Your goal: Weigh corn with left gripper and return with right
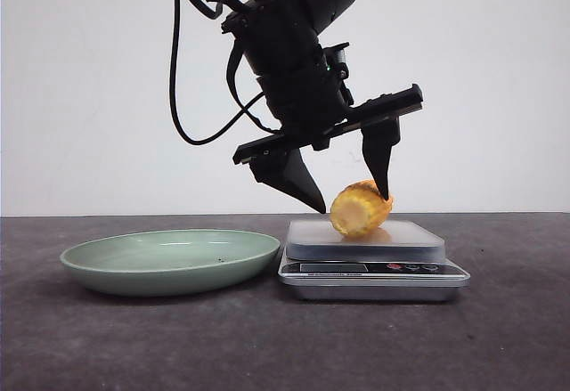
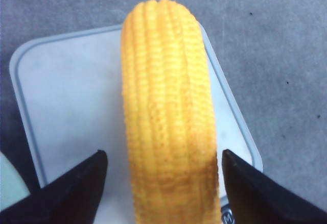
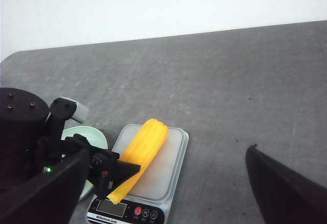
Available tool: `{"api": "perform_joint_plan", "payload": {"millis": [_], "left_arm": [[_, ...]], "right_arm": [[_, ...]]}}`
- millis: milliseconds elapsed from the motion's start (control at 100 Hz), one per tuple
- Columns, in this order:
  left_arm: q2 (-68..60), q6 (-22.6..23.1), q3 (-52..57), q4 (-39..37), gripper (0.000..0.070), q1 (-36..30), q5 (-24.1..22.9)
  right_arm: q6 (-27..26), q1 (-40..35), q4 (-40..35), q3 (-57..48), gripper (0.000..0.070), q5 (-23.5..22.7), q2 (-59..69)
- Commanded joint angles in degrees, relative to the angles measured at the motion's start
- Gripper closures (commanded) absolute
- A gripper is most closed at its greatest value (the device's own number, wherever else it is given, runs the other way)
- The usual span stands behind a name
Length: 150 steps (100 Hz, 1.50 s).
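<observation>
The corn (image 1: 359, 209), a ribbed yellow-orange cob, lies on the platform of a digital scale (image 1: 365, 250). My left gripper (image 1: 350, 199) reaches down over it, open, one black fingertip on each side. In the left wrist view the corn (image 2: 166, 117) runs between the fingers (image 2: 76, 188) with a gap on both sides, narrower on one. My right gripper (image 3: 167, 151) is out of the front view; its own view shows it wide open and empty, high above the table, looking down on the corn (image 3: 139, 155) and the scale (image 3: 166, 170).
A pale green plate (image 1: 169, 259) sits on the dark grey table just left of the scale and holds nothing. The left arm (image 3: 20, 132) with its cables hangs over the plate and scale. A white wall backs the table.
</observation>
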<state>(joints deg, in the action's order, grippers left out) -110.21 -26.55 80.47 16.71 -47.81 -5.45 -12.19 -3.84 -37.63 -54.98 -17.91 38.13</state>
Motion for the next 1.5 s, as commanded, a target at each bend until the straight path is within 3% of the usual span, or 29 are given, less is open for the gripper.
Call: {"api": "perform_joint_plan", "payload": {"millis": [0, 300, 440, 580, 860, 1070, 1230, 1490], "left_arm": [[-0.5, 0.5, 2.3, 0.3, 0.0264, -0.9, 0.4], [14.1, 8.7, 3.5, 2.3, 0.0265, -2.0, -3.1], [26.4, 15.1, 3.5, 9.4, 0.0265, -2.8, -6.4], [39.1, 16.9, 3.5, 16.9, 0.0265, -3.5, -11.5], [59.6, 16.1, 3.3, 35.5, 0.0266, -3.5, -25.0], [70.1, 11.6, 1.7, 47.4, 0.0267, -3.5, -33.4], [76.3, 7.4, -1.3, 52.8, 0.0267, -3.5, -34.2], [82.3, 3.5, -5.7, 54.8, 0.0269, -3.5, -34.0]], "right_arm": [[0.6, -0.2, 0.1, -1.1, 0.0080, -0.1, 0.2], [0.6, -0.2, 0.2, -1.1, 0.0080, -0.2, 0.2], [1.1, -0.7, -1.0, -1.1, 0.0080, -0.2, 0.2], [1.1, -0.7, -1.2, -1.1, 0.0080, -0.2, 0.2], [2.1, -1.6, -0.7, -1.1, 0.0080, -0.1, 0.8], [2.2, -4.9, 1.3, -1.1, 0.0080, 0.6, 4.5], [1.9, -9.3, 3.4, -1.1, 0.0079, 3.8, 8.5], [-0.7, -19.4, 9.5, -1.1, 0.0079, 9.1, 19.6]]}}
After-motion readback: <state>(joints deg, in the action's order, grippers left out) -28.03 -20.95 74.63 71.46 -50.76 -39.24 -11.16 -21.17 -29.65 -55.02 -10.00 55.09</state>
